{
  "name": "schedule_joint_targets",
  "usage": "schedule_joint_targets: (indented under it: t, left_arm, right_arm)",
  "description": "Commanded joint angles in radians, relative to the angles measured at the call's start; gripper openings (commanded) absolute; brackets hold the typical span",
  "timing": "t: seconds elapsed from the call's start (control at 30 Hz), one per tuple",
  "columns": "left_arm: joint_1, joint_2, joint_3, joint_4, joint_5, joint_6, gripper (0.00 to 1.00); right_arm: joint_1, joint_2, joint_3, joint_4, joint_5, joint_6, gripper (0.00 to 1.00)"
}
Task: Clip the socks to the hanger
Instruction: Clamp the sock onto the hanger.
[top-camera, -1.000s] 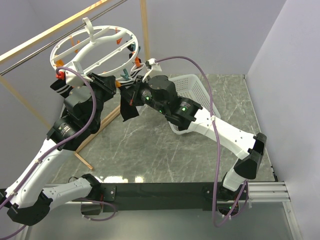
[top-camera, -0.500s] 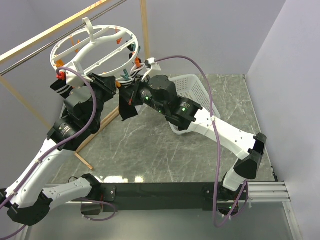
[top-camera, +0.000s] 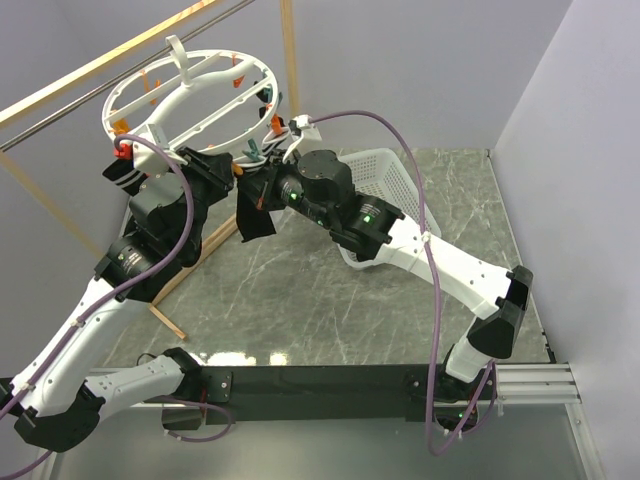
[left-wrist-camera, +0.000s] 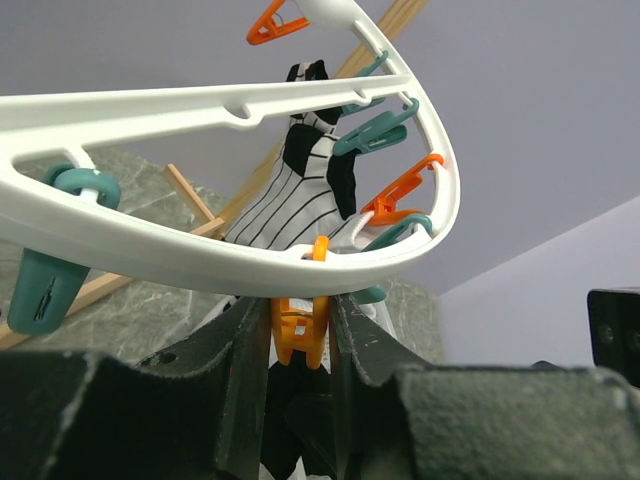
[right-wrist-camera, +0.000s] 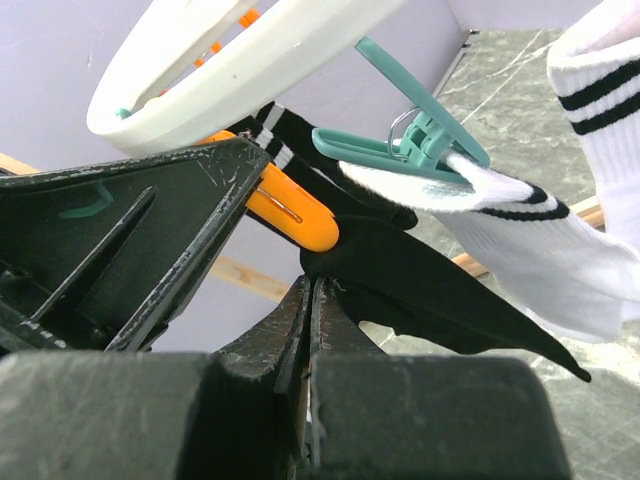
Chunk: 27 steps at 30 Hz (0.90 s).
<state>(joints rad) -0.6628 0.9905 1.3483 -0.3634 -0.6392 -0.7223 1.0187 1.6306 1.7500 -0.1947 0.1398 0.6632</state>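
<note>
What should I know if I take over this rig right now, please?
Left gripper: shut on an orange clip of the hanger, squeezing it.
Right gripper: shut on a black sock, held up beside that clip.
Done: a white striped sock hangs from a teal clip.
To do: seat the black sock in the orange clip, then release both.

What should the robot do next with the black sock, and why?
Probably nudge the right gripper so the sock's edge slides into the orange clip's mouth. The left gripper is pinching that clip on the hanger, and the held sock sits right beside it, seemingly not yet in.
</note>
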Motion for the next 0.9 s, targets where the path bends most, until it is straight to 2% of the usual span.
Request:
schedule_joint_targets:
  t: [0.0, 0.67, 0.87]
  left_arm:
    - [-0.003, -0.016, 0.015, 0.049, 0.027, -0.012, 0.11]
    - [-0.003, -0.013, 0.005, 0.044, 0.029, -0.025, 0.12]
    - [-0.003, -0.021, -0.011, 0.061, 0.018, -0.014, 0.16]
  right_arm:
    - [0.008, 0.012, 0.049, 0.041, -0.008, -0.011, 0.0]
    - [0.009, 0.012, 0.075, 0.028, 0.011, -0.043, 0.0]
    - [0.009, 0.009, 0.082, 0.021, 0.014, -0.045, 0.0]
